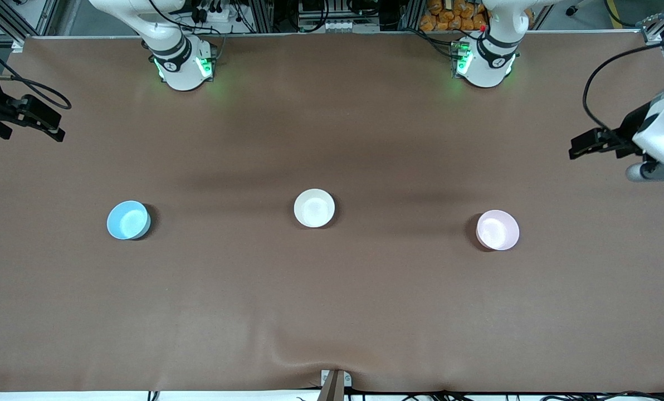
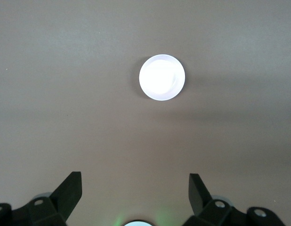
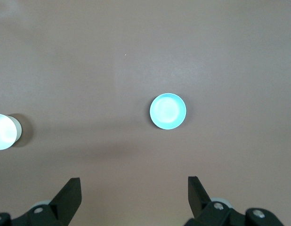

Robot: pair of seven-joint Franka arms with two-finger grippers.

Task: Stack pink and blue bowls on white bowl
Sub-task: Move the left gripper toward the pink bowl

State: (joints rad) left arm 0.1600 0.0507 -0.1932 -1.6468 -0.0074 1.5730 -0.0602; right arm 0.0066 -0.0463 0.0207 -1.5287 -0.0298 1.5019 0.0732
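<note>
The desk [image 1: 332, 312], covered edge to edge in brown cloth, carried three small bowls spread in a loose row, all upright and well apart from one another. The left arm reached out past its own end of the desk, and the left gripper [image 1: 580, 146] hung in the air over the desk inside that edge with its fingers [image 2: 70, 190] spread wide and nothing between them. The right arm did the same at its end, where the right gripper [image 1: 37, 123] hovered over the desk inside the edge, fingers [image 3: 70, 193] likewise parted and empty. The pink bowl [image 1: 497, 229] sat on the cloth toward the left arm's end, the closest bowl to the left gripper yet well apart from it; in the left wrist view it appeared as a pale disc [image 2: 162, 77] ahead of the open fingertips. The blue bowl [image 1: 128, 220] sat toward the right arm's end, the closest bowl to the right gripper and also well apart from it, and showed ahead of the fingertips in the right wrist view [image 3: 167, 110]. The white bowl [image 1: 314, 208] stood between the other two, about midway between the grippers, touching neither bowl, and showed at the edge of the right wrist view [image 3: 3, 132].
</note>
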